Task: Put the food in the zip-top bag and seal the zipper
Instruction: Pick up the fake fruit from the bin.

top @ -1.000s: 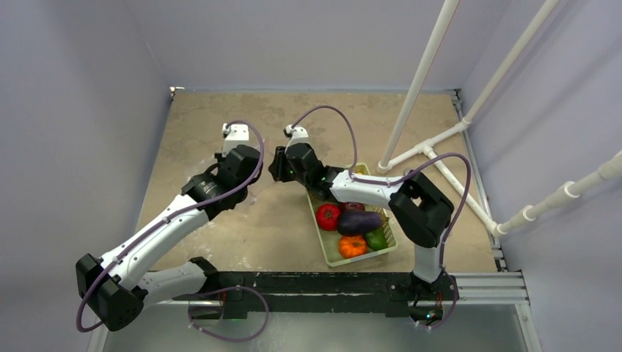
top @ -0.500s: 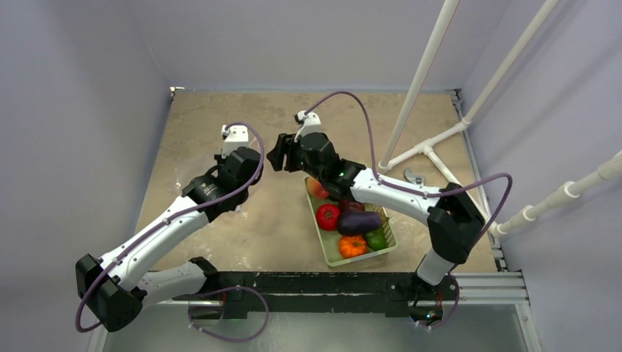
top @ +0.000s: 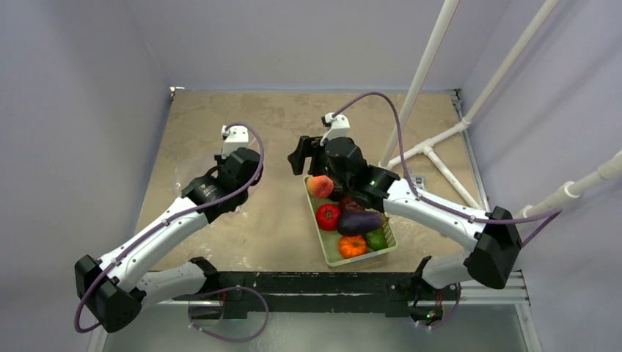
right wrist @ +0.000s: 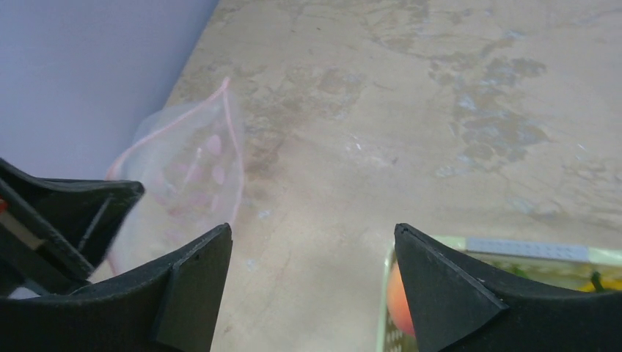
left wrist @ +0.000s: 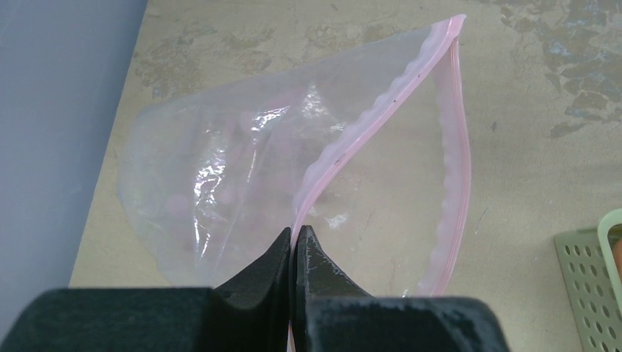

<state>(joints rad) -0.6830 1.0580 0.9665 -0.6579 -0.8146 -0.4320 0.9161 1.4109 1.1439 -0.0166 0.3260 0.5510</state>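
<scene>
- Nearest the bases, in the pale green basket (top: 320,235): pumpkin (top: 352,246) and green piece (top: 377,238). Just beyond them, eggplant (top: 359,221) lying crosswise, tomato (top: 328,215) touching it.
- At the basket's far end: peach (top: 320,186), just beneath the right gripper (right wrist: 309,231) and off toward its right finger. Fingers spread wide, nothing between them.
- Further left, well apart from the basket: left gripper (left wrist: 293,231) clenched on the zipper (left wrist: 378,107), holding one lip of the zip-top bag (left wrist: 220,169) up. Mouth gaping, other lip down on the table (top: 293,117).
- Probably a pick next: short drop onto the peach, then a carry leftward over bare table to the mouth, apparently open toward the basket side.
- Right arm's job by position; left one taken up with the mouth.
</scene>
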